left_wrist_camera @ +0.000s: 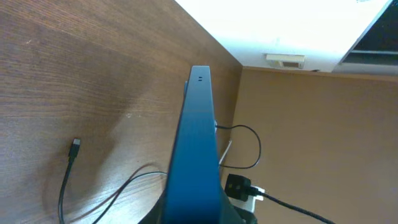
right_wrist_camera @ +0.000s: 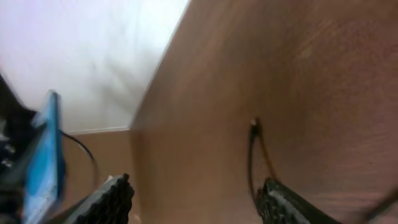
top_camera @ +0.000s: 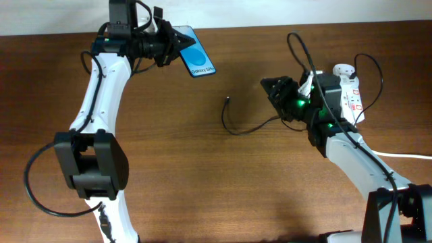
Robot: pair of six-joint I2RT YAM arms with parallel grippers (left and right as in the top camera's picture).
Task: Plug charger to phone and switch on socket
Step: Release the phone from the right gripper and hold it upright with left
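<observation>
The phone (top_camera: 196, 57), blue screen with a darker blue circle, is held in the air at the back left by my left gripper (top_camera: 173, 43), which is shut on its end. It fills the left wrist view (left_wrist_camera: 196, 155) edge-on and shows at the left of the right wrist view (right_wrist_camera: 45, 155). The charger cable (top_camera: 246, 128) lies on the table, its plug tip (top_camera: 228, 100) free, also in the left wrist view (left_wrist_camera: 75, 143) and right wrist view (right_wrist_camera: 254, 122). My right gripper (top_camera: 272, 88) is open and empty, right of the tip (right_wrist_camera: 196, 196). The white socket (top_camera: 349, 94) lies at the far right.
A black adapter (left_wrist_camera: 237, 185) sits in the socket with the cable leading from it. The socket's thick white cord (top_camera: 405, 156) runs off to the right edge. The wooden table (top_camera: 202, 182) ends at a white wall behind.
</observation>
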